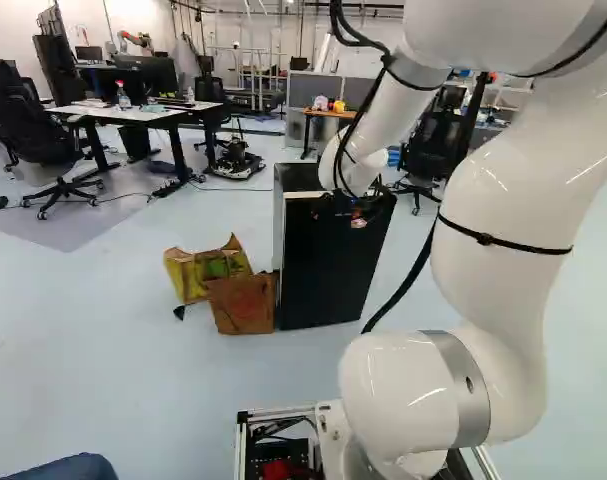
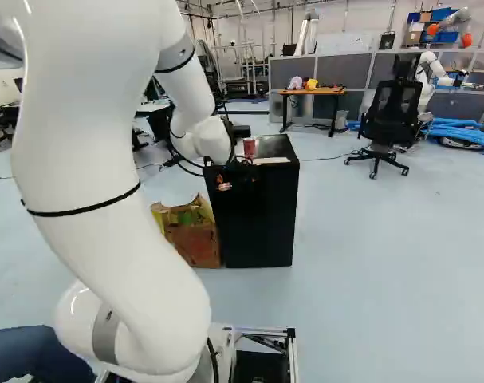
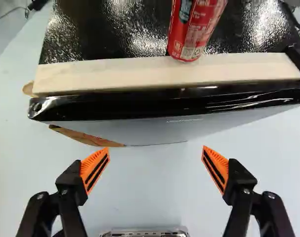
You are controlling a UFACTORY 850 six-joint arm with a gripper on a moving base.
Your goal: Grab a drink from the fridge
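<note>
The red can (image 3: 195,29) is cut off at its upper end by the wrist view's edge, and the far part of the fridge (image 2: 257,215) runs out of that view too. What the fridge holds is hidden behind its dark front. In both base views the white arm (image 2: 82,175) is cut off by the edges, and the pincer (image 2: 224,182) is too small and dark for its fingers to be told apart.

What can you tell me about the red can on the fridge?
The can stands upright, its base meeting the pale strip on the fridge. It is a cylinder, metal by its look, with white print and a dark patch. Whether it is opened, I cannot tell. The gripper does not touch it.
</note>
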